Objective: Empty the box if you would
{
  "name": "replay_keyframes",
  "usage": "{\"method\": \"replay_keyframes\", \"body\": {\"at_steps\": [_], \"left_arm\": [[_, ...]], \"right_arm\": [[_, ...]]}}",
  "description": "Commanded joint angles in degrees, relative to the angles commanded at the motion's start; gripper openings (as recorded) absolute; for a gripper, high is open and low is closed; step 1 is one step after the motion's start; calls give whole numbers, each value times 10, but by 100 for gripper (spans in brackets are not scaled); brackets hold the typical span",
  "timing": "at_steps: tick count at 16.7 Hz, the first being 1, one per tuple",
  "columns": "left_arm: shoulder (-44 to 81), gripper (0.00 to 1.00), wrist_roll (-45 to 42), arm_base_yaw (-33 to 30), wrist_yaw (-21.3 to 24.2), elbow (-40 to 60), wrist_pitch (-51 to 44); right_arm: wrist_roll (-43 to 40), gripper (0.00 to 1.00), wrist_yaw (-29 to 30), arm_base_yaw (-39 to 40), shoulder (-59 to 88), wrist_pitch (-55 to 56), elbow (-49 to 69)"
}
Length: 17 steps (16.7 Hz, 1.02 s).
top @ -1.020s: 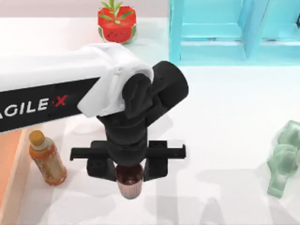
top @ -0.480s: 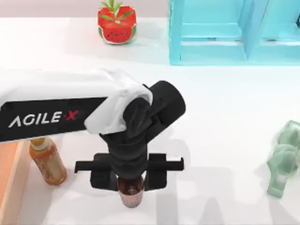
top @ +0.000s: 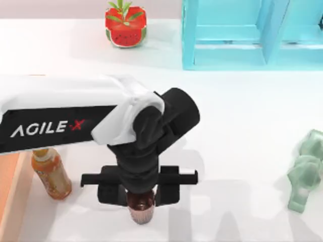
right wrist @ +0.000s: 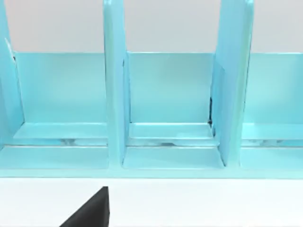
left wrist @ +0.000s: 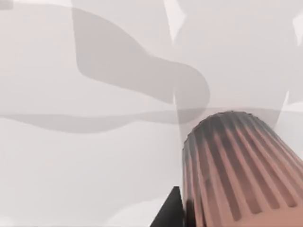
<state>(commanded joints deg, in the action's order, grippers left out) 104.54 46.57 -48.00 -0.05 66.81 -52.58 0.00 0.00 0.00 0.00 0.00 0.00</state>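
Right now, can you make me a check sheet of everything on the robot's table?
Surface: white table, shadows on it.
Job's things: the box, orange-tan, at the table's left edge, mostly out of frame; its inside cannot be seen.
Held thing: ribbed brownish cup, between the left end effector's fingers.
Clutter: orange bottle upright beside the box; watermelon-shaped thing at the back; pale green thing at the right.
Grippers: left end effector shut on the cup, low over the table; right end effector's state cannot be told.
Cables: nothing seen.
Surroundings: turquoise shelf unit at the back right.
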Motion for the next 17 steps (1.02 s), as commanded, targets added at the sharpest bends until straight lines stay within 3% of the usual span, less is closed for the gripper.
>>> {"method": "replay_keyframes", "body": {"at_steps": [9, 17], "left_arm": [[0, 98, 0, 0, 0, 0, 0], [0, 100, 0, 0, 0, 0, 0]], "right_arm": [[0, 100, 0, 0, 0, 0, 0], [0, 100, 0, 0, 0, 0, 0]]}}
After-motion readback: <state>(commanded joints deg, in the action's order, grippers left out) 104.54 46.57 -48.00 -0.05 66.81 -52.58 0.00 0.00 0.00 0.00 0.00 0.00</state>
